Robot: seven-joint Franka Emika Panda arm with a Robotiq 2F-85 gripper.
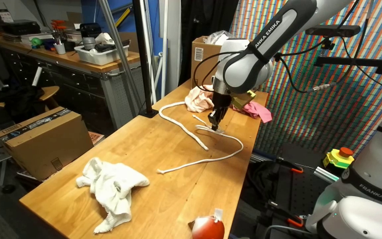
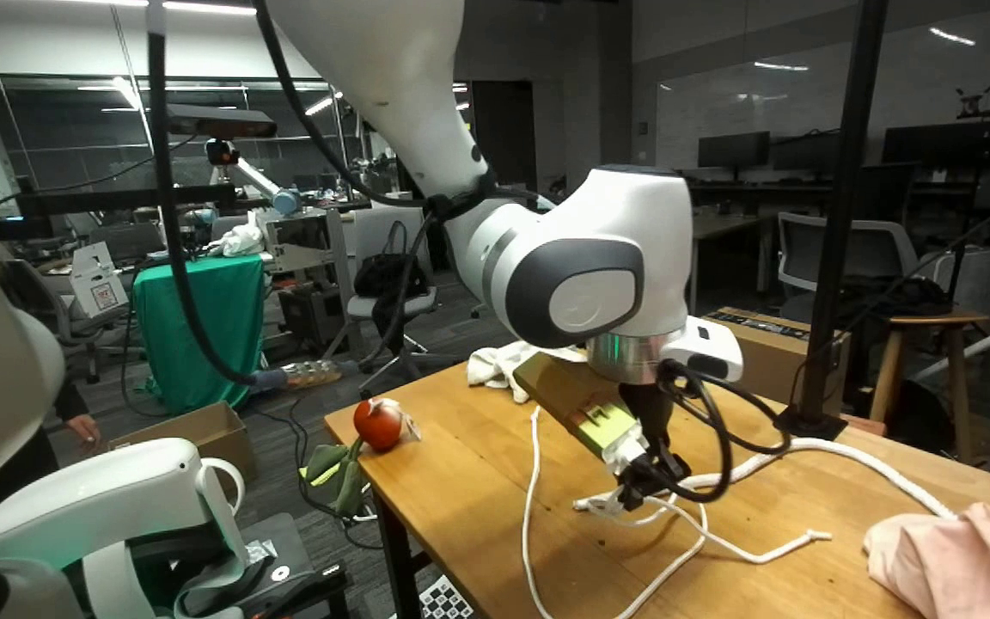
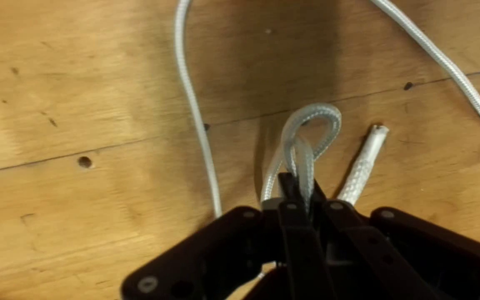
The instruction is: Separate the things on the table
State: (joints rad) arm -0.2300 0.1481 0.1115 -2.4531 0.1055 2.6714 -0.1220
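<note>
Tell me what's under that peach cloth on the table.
In both exterior views, the thick white rope runs up to the peach cloth and out of sight. Whether it continues underneath, I can't tell; anything else there would be covered.

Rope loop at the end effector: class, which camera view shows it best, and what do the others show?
The wrist view: the rope loop appears large there, its curve unhidden just beyond the end effector. Both exterior views show it only small and indistinct.
</note>
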